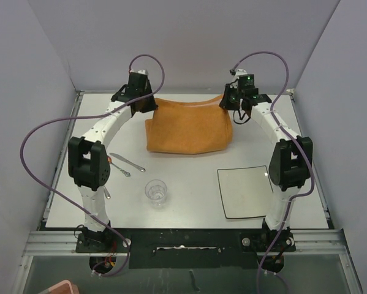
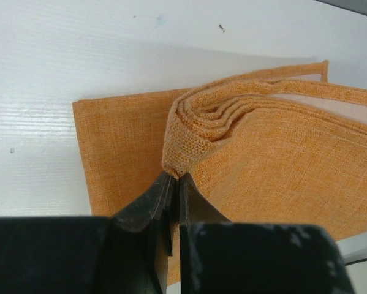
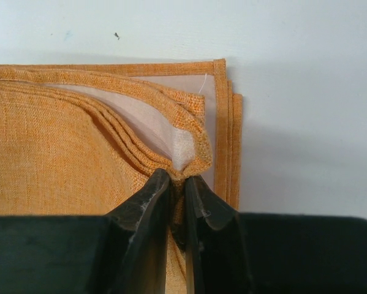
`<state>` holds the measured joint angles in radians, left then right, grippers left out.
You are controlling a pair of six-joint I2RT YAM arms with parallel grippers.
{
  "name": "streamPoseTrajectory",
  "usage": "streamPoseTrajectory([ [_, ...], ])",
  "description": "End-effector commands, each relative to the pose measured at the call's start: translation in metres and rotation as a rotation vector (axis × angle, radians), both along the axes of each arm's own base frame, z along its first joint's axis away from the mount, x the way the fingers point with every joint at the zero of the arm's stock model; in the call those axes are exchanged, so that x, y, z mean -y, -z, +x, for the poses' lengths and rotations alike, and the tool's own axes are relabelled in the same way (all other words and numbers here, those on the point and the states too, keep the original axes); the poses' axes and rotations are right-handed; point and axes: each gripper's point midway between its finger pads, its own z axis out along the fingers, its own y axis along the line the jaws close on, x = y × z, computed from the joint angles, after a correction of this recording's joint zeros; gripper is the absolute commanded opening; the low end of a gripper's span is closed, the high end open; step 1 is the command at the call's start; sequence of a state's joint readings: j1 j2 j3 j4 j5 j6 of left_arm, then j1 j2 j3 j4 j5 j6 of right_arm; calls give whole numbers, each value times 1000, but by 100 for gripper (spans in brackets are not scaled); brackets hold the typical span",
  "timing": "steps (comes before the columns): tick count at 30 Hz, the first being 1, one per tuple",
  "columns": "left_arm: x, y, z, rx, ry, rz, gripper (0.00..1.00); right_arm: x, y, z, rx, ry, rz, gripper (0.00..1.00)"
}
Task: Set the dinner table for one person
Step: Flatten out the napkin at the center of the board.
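Note:
An orange folded cloth mat (image 1: 189, 125) lies at the back middle of the white dinner table (image 1: 189, 202). My left gripper (image 1: 147, 103) is shut on the mat's far left corner; the left wrist view shows the pinched fold (image 2: 182, 160) lifted off the layer below. My right gripper (image 1: 229, 104) is shut on the mat's far right corner, and the right wrist view shows the pinched layers (image 3: 189, 166) raised above the hemmed edges (image 3: 223, 128). A square white plate (image 1: 244, 191) lies at the front right. A clear glass (image 1: 156, 190) stands at the front middle. Cutlery (image 1: 125, 162) lies at the left.
Grey walls close the table at the back and both sides. A metal rail (image 1: 183, 236) runs along the near edge by the arm bases. Purple cables (image 1: 36, 141) loop off both arms.

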<state>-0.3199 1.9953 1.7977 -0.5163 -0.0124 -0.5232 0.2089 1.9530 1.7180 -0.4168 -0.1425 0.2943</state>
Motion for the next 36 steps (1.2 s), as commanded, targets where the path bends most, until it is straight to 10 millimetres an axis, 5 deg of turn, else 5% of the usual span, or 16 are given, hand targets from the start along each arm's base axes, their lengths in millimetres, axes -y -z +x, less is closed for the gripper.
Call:
streamPoseTrajectory([
  [1,2,-123,-2,241,37,-76,0,1,-92,6,217,-11,60,0],
  [10,33,-211,-30,452,278,35,0,-8,-172,-13,417,-92,118,0],
  [14,28,-244,-43,535,312,126,0,-5,-205,-29,521,-98,92,0],
  [25,15,-302,-95,656,328,221,0,10,-248,-95,645,-64,-38,0],
  [30,1,-335,-144,771,303,247,0,16,-262,-135,707,-60,-97,0],
  [33,3,-354,-194,919,326,222,0,21,-272,-161,747,-62,-108,0],
  [36,-19,-361,-224,909,235,124,0,28,-281,-189,771,-62,-97,0],
])
